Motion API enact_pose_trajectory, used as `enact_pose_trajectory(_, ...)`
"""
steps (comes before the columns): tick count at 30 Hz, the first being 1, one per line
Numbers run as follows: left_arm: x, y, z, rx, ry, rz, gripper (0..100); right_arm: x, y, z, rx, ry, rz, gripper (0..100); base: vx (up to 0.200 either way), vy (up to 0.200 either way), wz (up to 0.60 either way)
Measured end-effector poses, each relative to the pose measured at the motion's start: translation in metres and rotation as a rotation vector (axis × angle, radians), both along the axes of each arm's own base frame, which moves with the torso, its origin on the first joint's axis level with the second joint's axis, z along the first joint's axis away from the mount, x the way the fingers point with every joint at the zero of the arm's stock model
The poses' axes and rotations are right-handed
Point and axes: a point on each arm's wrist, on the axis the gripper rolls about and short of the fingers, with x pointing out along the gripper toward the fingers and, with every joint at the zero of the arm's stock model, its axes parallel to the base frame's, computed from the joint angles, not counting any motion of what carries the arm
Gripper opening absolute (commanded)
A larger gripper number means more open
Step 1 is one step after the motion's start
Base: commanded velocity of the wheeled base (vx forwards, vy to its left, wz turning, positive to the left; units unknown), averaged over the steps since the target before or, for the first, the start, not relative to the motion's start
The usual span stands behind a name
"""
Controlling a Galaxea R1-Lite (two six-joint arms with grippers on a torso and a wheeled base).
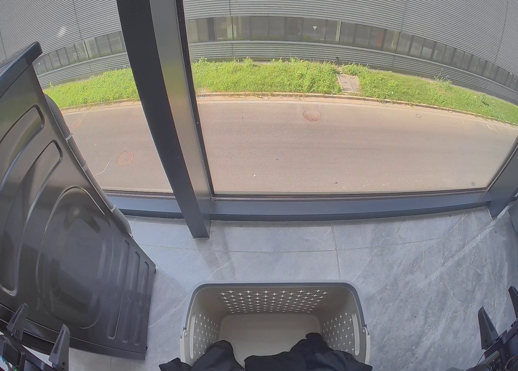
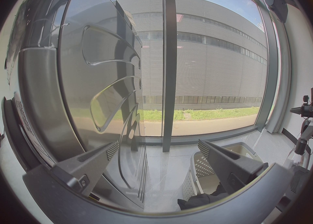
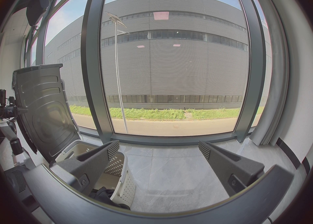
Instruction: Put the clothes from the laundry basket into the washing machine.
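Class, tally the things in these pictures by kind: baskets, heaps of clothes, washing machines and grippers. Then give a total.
laundry basket: 1
heap of dark clothes: 1
washing machine: 1
left gripper, right gripper: 2
Total: 5

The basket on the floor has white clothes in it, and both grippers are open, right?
No: the clothes in the laundry basket are black, not white, as the head view shows. The basket is on the floor, and the left gripper and right gripper are open.
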Motion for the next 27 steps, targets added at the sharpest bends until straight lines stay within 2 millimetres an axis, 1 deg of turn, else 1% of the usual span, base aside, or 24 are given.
enact_pose_trajectory(27,0.0,0.0,0.0001,0.0,0.0,0.0,100,0.0,0.0,0.0,0.0,0.0,0.0,100,0.0,0.0,0.0)
